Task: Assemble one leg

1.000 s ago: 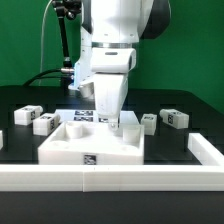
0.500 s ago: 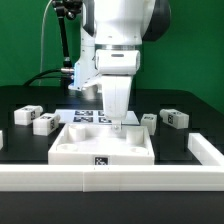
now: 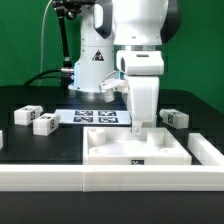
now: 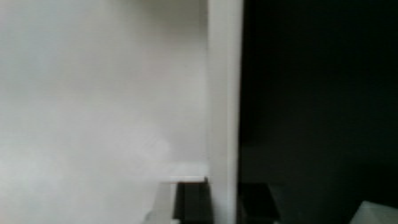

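My gripper (image 3: 140,127) is shut on the far rim of the large white square panel (image 3: 120,150), which lies flat against the front rail on the exterior view's right. In the wrist view the rim (image 4: 224,90) runs between my two dark fingers (image 4: 194,203), with my gripper (image 4: 226,195) closed over it. Three legs show, small white tagged blocks: two on the exterior view's left (image 3: 27,113) (image 3: 43,123) and one on the right (image 3: 175,117). A fourth is not visible.
The marker board (image 3: 95,117) lies flat behind the panel, near the arm's base. A white rail (image 3: 60,179) runs along the table's front and turns up the exterior view's right side (image 3: 207,150), close to the panel.
My gripper has slid the panel toward the exterior view's right along the front rail, from the middle to near the right side rail. The legs have not moved.
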`<action>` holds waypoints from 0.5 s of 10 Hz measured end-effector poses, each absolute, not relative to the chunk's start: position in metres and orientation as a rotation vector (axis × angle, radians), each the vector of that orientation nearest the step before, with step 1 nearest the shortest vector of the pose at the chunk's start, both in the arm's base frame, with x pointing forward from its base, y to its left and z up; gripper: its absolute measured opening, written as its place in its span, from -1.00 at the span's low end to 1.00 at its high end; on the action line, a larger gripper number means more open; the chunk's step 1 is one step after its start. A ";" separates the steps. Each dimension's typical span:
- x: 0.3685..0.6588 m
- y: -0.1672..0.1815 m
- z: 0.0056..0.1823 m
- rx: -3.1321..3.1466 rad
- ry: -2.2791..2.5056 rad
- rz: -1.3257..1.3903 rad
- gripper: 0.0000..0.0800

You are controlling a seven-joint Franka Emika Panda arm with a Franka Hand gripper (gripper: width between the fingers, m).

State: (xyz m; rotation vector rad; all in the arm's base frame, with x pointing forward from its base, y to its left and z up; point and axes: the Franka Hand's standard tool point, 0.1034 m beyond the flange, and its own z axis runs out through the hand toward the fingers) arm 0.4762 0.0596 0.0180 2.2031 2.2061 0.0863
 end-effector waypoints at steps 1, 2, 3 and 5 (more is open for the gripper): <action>0.480 0.068 0.018 2.220 2.190 0.090 -0.86; 0.486 0.076 0.018 2.223 2.182 0.100 -0.86; 0.490 0.084 0.018 2.225 2.177 0.108 -0.86; 0.489 0.085 0.018 2.231 2.171 0.109 -0.85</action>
